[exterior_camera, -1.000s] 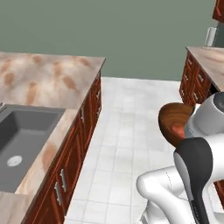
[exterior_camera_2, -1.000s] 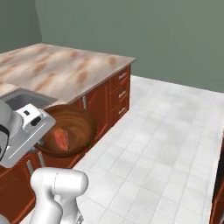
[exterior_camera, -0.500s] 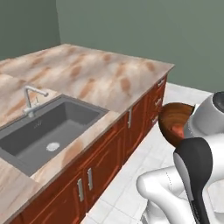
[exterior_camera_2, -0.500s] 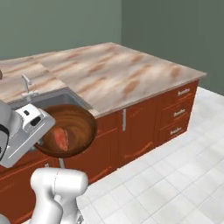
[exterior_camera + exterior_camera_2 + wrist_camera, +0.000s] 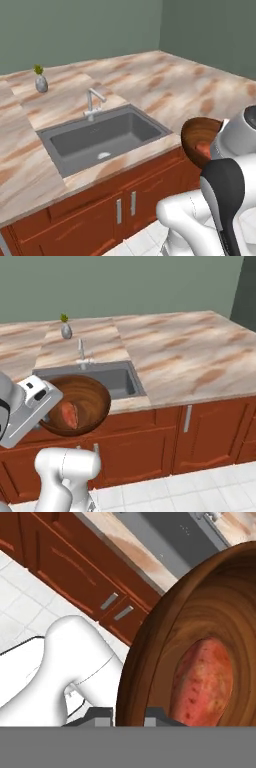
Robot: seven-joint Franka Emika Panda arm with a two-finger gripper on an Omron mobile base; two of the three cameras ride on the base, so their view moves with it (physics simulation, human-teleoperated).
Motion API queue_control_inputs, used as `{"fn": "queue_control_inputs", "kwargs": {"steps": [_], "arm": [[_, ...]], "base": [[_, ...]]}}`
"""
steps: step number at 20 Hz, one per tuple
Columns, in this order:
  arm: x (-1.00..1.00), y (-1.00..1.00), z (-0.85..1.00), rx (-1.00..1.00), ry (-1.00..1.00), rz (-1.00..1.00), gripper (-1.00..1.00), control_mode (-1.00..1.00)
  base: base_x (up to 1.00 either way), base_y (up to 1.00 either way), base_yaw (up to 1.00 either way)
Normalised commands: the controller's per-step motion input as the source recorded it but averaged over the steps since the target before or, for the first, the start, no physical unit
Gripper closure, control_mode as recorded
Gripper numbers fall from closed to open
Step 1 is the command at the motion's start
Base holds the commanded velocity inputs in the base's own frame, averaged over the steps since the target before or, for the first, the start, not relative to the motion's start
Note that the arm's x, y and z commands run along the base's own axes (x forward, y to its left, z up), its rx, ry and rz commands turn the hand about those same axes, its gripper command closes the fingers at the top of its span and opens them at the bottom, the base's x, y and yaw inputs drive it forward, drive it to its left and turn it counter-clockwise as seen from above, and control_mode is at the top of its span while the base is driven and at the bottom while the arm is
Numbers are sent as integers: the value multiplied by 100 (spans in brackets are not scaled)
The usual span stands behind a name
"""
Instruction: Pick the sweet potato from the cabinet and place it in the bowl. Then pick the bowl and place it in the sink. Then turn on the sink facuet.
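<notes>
Bowl (image 5: 77, 405) of dark wood was held in the air on its rim by the gripper (image 5: 129, 714), whose two dark tips stood on either side of the rim wall, clamped on it. The sweet potato (image 5: 69, 414) lay inside, against the lower wall of the tilted bowl; the hand view showed it resting close to the gripped edge. In the right base view the bowl hung in front of the worktop (image 5: 175, 351), over the cabinet fronts (image 5: 150, 446) and just short of the sink (image 5: 102, 137).

Step in hand, as judged from these views: carrying the loaded bowl to the basin. To do it well, the bowl should be kept from tilting further, since the vegetable sat low against one side and could roll out. The carry should clear the front lip of the worktop before descent, and the lowering should be aimed at the middle of the basin, away from the faucet (image 5: 92, 102) at its back edge. Release belongs only once the base rests on the basin floor.
</notes>
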Motion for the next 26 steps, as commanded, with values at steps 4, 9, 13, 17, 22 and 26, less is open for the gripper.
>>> {"fn": "queue_control_inputs", "kwargs": {"steps": [4,9,13,17,22,26], "arm": [[0,0,0,0,0,0,100,100],[0,0,0,0,0,0,100,100],[0,0,0,0,0,0,100,100],[0,0,0,0,0,0,100,100],[0,0,0,0,0,0,100,100],[0,0,0,0,0,0,100,100]], "base": [[88,-46,52],[74,-85,29],[52,-66,12],[72,2,0],[30,25,2],[22,4,9]]}}
